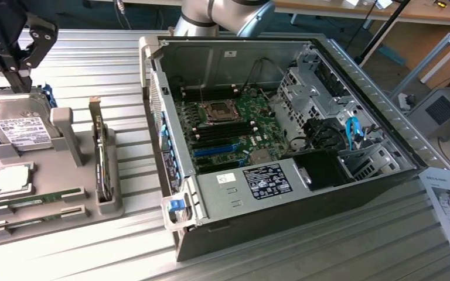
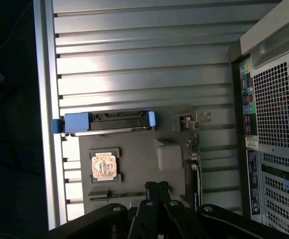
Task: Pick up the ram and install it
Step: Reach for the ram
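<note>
The gripper (image 1: 18,76) (image 2: 157,189) hung with its fingertips drawn together, nothing clamped between them and nothing touched. Off to one side stood the hard drive (image 1: 21,126) at one end of the grey holder (image 1: 80,205). The ram (image 1: 37,202) (image 2: 117,194) rested flat in its slot at the holder's opposite end, below the gripper and past the processor chip (image 1: 12,178).
</note>
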{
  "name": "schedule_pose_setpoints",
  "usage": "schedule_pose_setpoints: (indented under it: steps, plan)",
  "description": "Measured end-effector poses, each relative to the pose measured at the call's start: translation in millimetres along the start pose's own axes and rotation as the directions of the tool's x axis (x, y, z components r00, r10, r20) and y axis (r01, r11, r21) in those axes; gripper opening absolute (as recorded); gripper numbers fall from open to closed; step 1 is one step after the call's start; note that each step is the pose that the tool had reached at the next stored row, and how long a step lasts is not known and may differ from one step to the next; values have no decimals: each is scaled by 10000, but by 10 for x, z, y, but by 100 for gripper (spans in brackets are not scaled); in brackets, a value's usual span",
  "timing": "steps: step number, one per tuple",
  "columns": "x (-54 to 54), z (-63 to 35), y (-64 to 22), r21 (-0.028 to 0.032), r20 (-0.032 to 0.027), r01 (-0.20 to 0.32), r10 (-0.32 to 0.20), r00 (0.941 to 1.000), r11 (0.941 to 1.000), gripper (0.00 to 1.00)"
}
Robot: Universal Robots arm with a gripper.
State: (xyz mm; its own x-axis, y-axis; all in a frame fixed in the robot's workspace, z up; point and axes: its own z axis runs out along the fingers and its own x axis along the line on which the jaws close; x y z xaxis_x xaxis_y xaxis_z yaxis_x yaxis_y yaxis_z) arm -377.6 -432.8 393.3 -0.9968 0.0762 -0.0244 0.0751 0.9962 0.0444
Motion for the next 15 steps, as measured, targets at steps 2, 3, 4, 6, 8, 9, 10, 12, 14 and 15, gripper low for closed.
schedule_pose_setpoints:
  steps: [2, 3, 4, 6, 8, 9, 10, 12, 14, 15]
  plan:
    - [-2, -1, -29, 0, 1, 0, 0, 10000, 10000, 11]
    - [-3, -2, -45, 0, 0, 0, 0, 10000, 10000, 11]
    - [-4, -3, -60, 0, 0, 0, 0, 10000, 10000, 11]
    - [-7, -4, -91, 0, 0, 1, -1, 10000, 10000, 11]
    - [-9, -5, -122, 0, 0, 0, 0, 10000, 10000, 11]
    - [-10, -6, -138, 1, 0, 1, -1, 10000, 10000, 11]
    - [-11, -6, -154, 0, 0, 0, 0, 10000, 10000, 11]
    - [-14, -8, -193, -1, 1, 0, 0, 10000, 10000, 11]
    - [-16, -11, -249, 0, -1, 1, -1, 10000, 10000, 11]
    - [-16, -11, -250, 0, 1, 0, 0, 10000, 10000, 11]
